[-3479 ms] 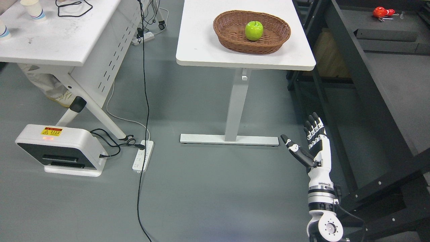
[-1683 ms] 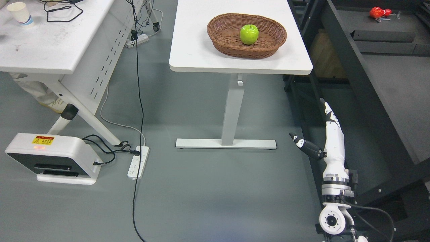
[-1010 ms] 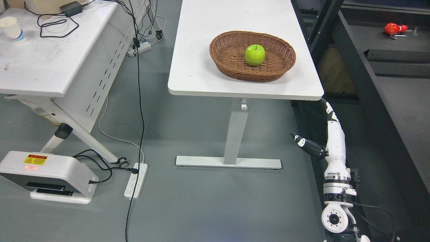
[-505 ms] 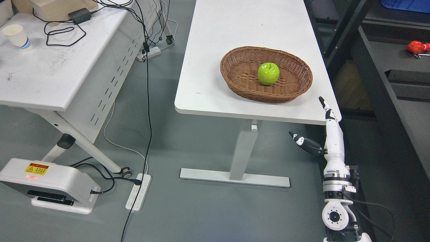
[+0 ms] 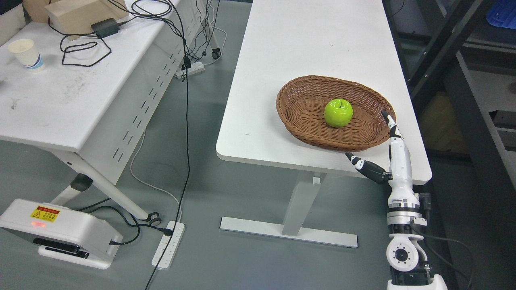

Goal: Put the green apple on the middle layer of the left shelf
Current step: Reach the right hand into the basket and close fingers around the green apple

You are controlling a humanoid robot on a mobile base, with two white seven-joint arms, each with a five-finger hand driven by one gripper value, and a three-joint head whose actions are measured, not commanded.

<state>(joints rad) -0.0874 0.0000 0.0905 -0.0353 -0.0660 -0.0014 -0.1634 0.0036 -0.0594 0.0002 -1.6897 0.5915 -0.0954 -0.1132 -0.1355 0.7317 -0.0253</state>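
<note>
Right hand [image 5: 389, 155] comes up from bottom right, edge-on to the camera, fingers straight and spread, thumb [image 5: 365, 166] splayed out to the left, holding nothing. Left hand not in view.

Left to right, all placed against the basket: far left, a white desk [image 5: 52, 104] with a paper cup [image 5: 26, 54], black cables [image 5: 100, 36] and a cardboard box [image 5: 76, 14]; below it on the floor a white unit [image 5: 56, 233] with a warning label and a power strip [image 5: 168, 243]. Next, the white table [image 5: 282, 64] carrying the wicker basket [image 5: 306, 121]. Green apple [image 5: 338, 113] sits in the basket, near its centre. Hand's fingertips overlap the basket's right rim; contact unclear. Right of the basket, dark shelving [image 5: 475, 100].

Change: whole view has shifted, camera moved, so table and basket now sit lower and closer than half a second ago; hand that showed below the table edge now overlaps the basket rim. Meaning: approach nearly done, apple likely within reach, grasp not started, shelf placement all still ahead.
</note>
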